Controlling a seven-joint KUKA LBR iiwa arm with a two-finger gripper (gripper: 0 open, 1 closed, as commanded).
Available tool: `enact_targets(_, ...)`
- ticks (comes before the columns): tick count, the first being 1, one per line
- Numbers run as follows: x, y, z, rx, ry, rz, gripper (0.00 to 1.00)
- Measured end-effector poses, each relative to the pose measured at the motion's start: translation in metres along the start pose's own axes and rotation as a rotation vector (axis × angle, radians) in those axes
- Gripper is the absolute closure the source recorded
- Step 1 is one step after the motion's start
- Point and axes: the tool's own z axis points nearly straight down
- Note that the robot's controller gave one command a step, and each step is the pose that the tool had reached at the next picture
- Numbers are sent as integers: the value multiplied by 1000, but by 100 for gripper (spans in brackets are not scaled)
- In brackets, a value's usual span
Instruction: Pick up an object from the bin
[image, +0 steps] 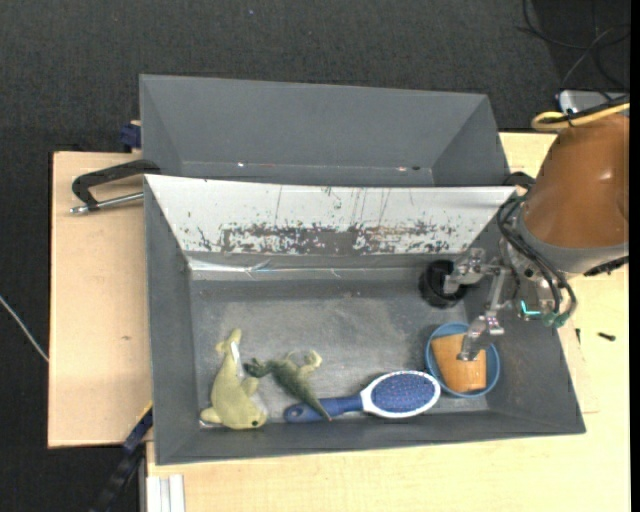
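This looks like a robotics lab or test room, not a home. A robot arm (585, 190) with an orange cover and bare wiring reaches into a grey metal bin (300, 120) whose inner wall is badly scratched. Cables (580, 40) trail over dark carpet (300, 40). The bin holds mismatched odds: a pale soft toy (235, 395), a toy lizard (290, 372) and a blue hairbrush (400, 393).

Front left corner: a soft fish toy (236, 392) lies in the bin (170, 330), close to the front wall.
Just right of it: a lizard toy (291, 374), its tail reaching the brush handle.
Front middle: a brush (385, 396), handle toward the left, head toward the right.
Front right: a bowl (431, 354), just beside the brush head, with a rounded lump (468, 376) in it.
Over the bowl: the pincer (473, 345), at the lump's top.
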Motion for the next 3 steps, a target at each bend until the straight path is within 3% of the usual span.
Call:
enact_targets(1,-25,-8,116,-5,-12,-14,0)
enact_targets(2,-24,-12,115,2,-11,-14,100)
enact_targets(3,-55,15,-38,5,-19,-363,100)
